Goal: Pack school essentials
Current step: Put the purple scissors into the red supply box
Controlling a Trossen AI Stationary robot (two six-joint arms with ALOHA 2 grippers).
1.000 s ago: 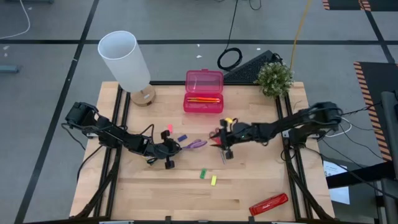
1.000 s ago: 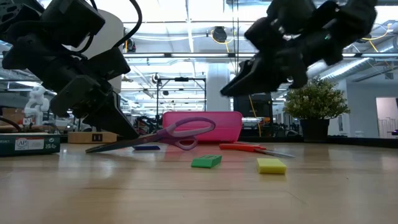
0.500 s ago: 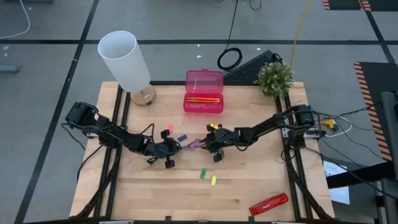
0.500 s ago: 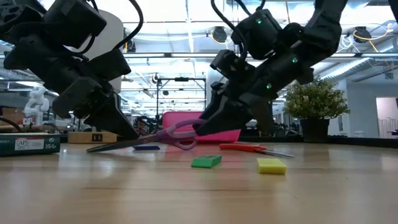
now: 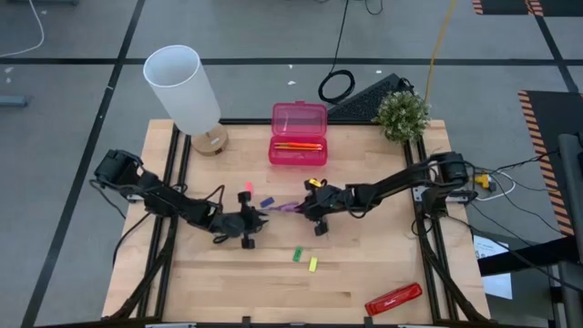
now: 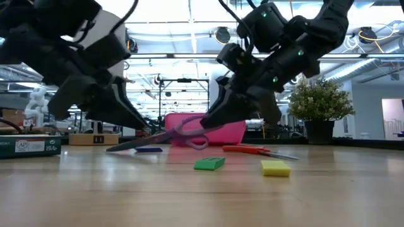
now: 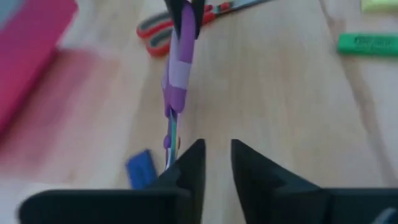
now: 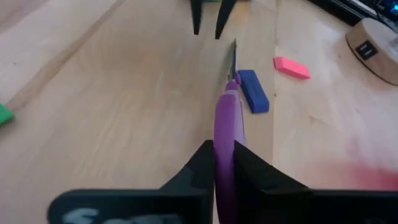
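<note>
**High view: purple scissors pass between two hands**

High view shows the counter (image 5: 364, 273) with the pink case (image 5: 299, 133) at its far edge, probably the packing target. Mid-counter, the right hand (image 8: 224, 163) is clamped on the purple scissors (image 6: 183, 131) by the handle, blade tip low, seemingly to lift them. The left hand (image 7: 215, 163), narrowly parted, sits at the blade tip, gripping nothing. Red scissors (image 6: 255, 149) and small pieces lie nearby.

Two pairs of scissors are showing: the purple scissors (image 5: 281, 209) held up in the right gripper, blades toward the left gripper (image 5: 252, 219), and the red scissors (image 6: 252, 149) beyond. Four small pieces are lying about: one pink (image 5: 248, 187), one blue (image 5: 267, 201), one green (image 5: 297, 255), one yellow (image 5: 312, 264).
</note>
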